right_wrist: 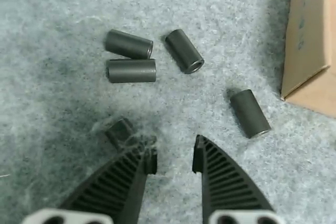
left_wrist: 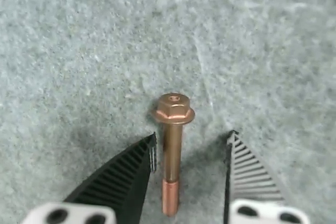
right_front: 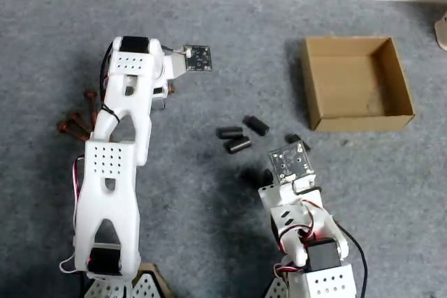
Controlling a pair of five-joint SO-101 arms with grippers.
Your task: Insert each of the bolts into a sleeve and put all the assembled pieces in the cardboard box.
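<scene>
A copper bolt [left_wrist: 172, 150] lies flat on the grey carpet between the fingers of my open left gripper [left_wrist: 191, 140], its hex head pointing away from the wrist. Neither finger touches it. In the high view this bolt [right_front: 171, 90] peeks out beside the left arm's head. Several black sleeves [right_front: 238, 146] lie mid-table. My right gripper [right_wrist: 173, 156] hangs open just above the carpet near them, holding nothing. One sleeve [right_wrist: 119, 131] lies partly hidden by its left finger, and another sleeve [right_wrist: 250, 113] lies off to the other side. The open cardboard box [right_front: 356, 82] has nothing in it.
Several more copper bolts [right_front: 71, 126] lie at the far left, partly hidden by the left arm [right_front: 112, 165]. A corner of the box [right_wrist: 310, 51] is close to the right gripper. A tan object [right_front: 441, 33] sits at the right edge. The black sleeves lie on the carpet between the arms.
</scene>
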